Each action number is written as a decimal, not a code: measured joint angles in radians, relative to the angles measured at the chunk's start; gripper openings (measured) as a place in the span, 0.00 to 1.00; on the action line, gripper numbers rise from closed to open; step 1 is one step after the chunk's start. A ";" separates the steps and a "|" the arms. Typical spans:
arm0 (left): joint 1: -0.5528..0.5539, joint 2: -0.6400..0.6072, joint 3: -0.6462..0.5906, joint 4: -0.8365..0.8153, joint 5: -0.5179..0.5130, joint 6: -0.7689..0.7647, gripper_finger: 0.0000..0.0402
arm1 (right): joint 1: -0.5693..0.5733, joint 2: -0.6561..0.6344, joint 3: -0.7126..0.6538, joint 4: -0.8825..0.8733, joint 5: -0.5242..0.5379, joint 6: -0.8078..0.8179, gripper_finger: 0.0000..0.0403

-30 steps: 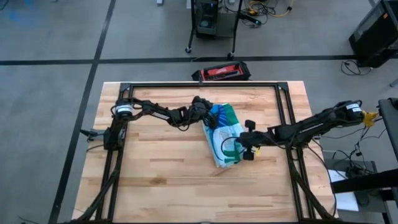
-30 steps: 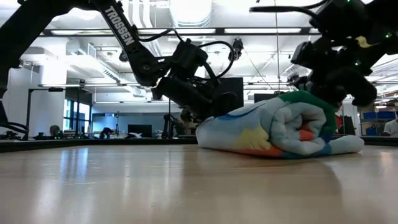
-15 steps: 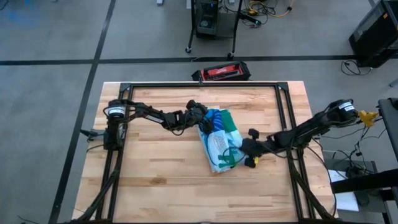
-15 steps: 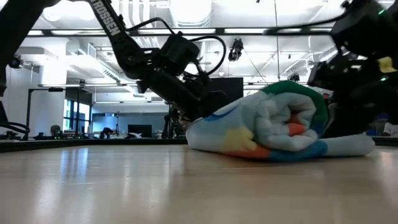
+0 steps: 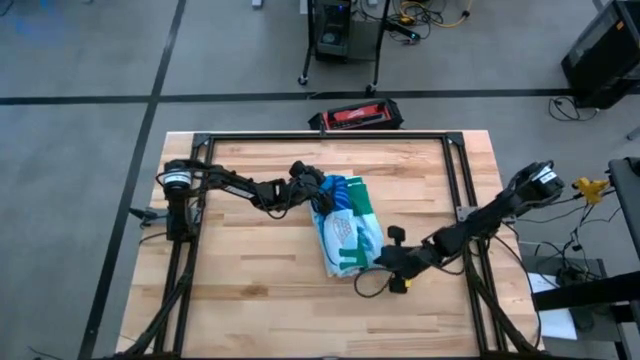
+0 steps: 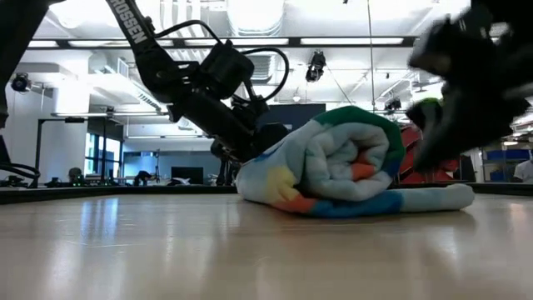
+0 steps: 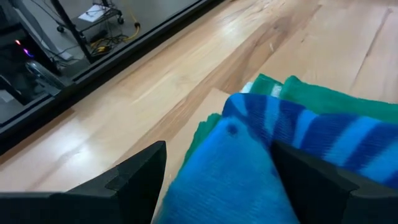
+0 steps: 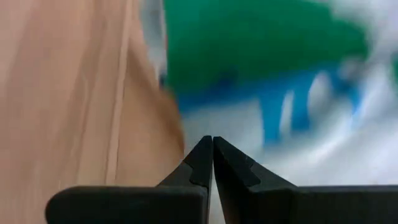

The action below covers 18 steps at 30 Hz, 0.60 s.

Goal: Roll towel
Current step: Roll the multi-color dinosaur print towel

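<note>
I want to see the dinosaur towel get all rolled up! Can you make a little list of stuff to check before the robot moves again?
1. Towel rolled into a bundle: ok, the low view shows a clear spiral at its end.
2. Whole towel rolled: not ok, a flat flap lies on the table at the bottom of the roll.
3. Left pincer open wide: ok, its fingers straddle the blue end of the towel.
4. Right pincer shut and empty: ok, tips together beside the towel.
5. Towel well inside the table: ok.
6. Right pincer touching the towel: cannot tell.
</note>
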 joint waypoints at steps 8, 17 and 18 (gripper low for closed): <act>-0.007 -0.006 -0.006 0.002 0.001 0.031 0.68 | -0.113 0.004 -0.060 -0.006 0.005 -0.076 0.00; -0.008 -0.009 -0.052 0.040 -0.016 0.026 0.68 | -0.158 0.129 -0.084 0.141 -0.143 -0.071 0.00; -0.008 -0.010 -0.057 0.043 -0.015 0.026 0.68 | -0.159 0.152 -0.084 0.177 -0.166 -0.062 0.00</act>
